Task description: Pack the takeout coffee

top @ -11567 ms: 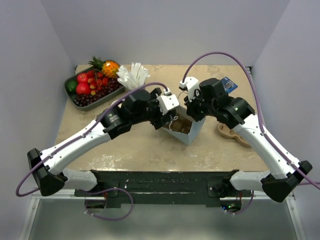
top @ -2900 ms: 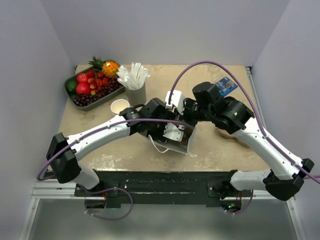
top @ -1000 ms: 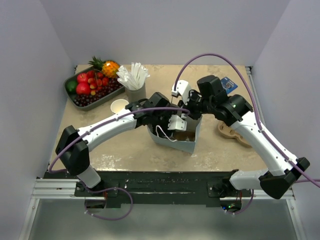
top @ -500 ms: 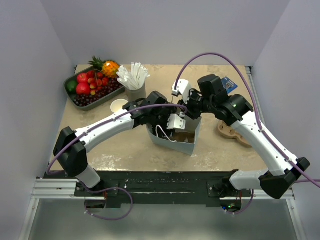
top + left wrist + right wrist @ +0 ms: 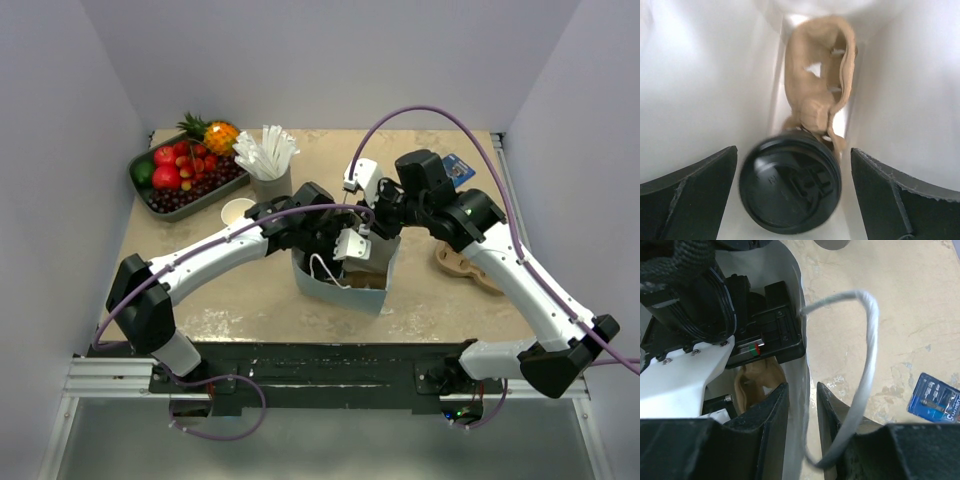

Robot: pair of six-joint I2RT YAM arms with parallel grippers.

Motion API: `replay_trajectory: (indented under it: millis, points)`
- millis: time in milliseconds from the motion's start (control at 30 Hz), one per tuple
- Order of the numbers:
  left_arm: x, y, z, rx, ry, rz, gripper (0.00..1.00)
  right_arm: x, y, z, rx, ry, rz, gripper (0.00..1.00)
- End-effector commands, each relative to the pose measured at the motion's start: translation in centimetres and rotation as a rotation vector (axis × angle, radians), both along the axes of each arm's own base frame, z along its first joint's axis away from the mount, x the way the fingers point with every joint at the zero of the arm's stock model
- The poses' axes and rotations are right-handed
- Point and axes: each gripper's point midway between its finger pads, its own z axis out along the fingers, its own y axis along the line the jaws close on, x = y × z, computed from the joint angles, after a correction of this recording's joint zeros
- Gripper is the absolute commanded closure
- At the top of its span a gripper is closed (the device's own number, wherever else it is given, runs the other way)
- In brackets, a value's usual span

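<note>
One white bag (image 5: pixel 335 292) stands open on the counter (image 5: pixel 250 300), and both arms meet at it. The single lidded coffee (image 5: pixel 790 187) sits upright in one well of a tan cardboard cup carrier in the bag, with its round black lid facing up. Behind it, touching or nearly touching the lid's far edge, is the carrier's empty well. The left hand (image 5: pixel 792 150) is down inside the bag and released: its two fingers (image 5: pixel 690 190) are spread wide, with a gap between each one and the lid. The right hand (image 5: pixel 801 387) is at the bag's rim with one finger on each side of the wall, close against it. I cannot tell whether they are actually pinching it. Two loops of pale cord (image 5: pixel 867 365) arch from the bag's edges. A second cardboard carrier (image 5: pixel 462 265) lies on the counter to the right of the bag. One blue packet (image 5: pixel 458 168) lies farther back. To the left are one lidless paper cup (image 5: pixel 240 212), one grey cup (image 5: pixel 270 188) of white sticks (image 5: pixel 265 150), and one tray (image 5: pixel 150 198) of fruit.
</note>
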Motion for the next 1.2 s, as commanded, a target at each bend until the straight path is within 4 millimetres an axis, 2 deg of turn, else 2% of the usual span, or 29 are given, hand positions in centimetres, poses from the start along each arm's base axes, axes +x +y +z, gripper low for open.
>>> replay_trajectory:
  millis: [0,200,367,567,600,700,833,967,1033,1167]
  points:
    - [0.7,-1.7,5.7,-0.169,-0.008,0.028,0.01,-1.1,0.1,-0.5,0.000,0.021,0.032,0.67]
    - [0.7,-2.5,8.3,-0.235,-0.015,0.026,0.01,-0.6,-0.1,-0.7,-0.002,0.016,0.005,0.66]
    - [0.7,-2.2,8.3,-0.233,-0.026,0.033,0.01,-0.3,-0.3,-0.4,0.003,0.014,-0.013,0.65]
    - [1.2,-2.3,9.1,-0.272,-0.040,0.061,0.01,-1.8,0.1,1.1,0.042,0.046,0.066,0.51]
    - [1.2,-2.4,9.2,-0.277,-0.036,0.064,0.01,-1.9,0.2,1.7,0.052,0.041,0.077,0.46]
    - [1.1,-2.6,10.2,-0.312,-0.027,0.074,0.01,-2.6,0.4,2.7,0.068,0.048,0.110,0.41]
    - [0.6,-2.6,11.0,-0.351,-0.008,0.074,0.01,-2.9,0.3,3.4,0.067,0.054,0.116,0.39]
    - [0.9,-2.5,12.6,-0.400,-0.046,0.082,0.01,-2.9,0.2,4.5,0.072,0.038,0.112,0.38]
    - [1.0,-2.3,13.5,-0.421,-0.060,0.093,0.01,-2.9,0.3,5.6,0.089,0.017,0.119,0.36]
    - [1.4,-1.9,16.8,-0.493,-0.087,0.121,0.01,-3.0,0.6,7.6,0.125,-0.015,0.128,0.33]
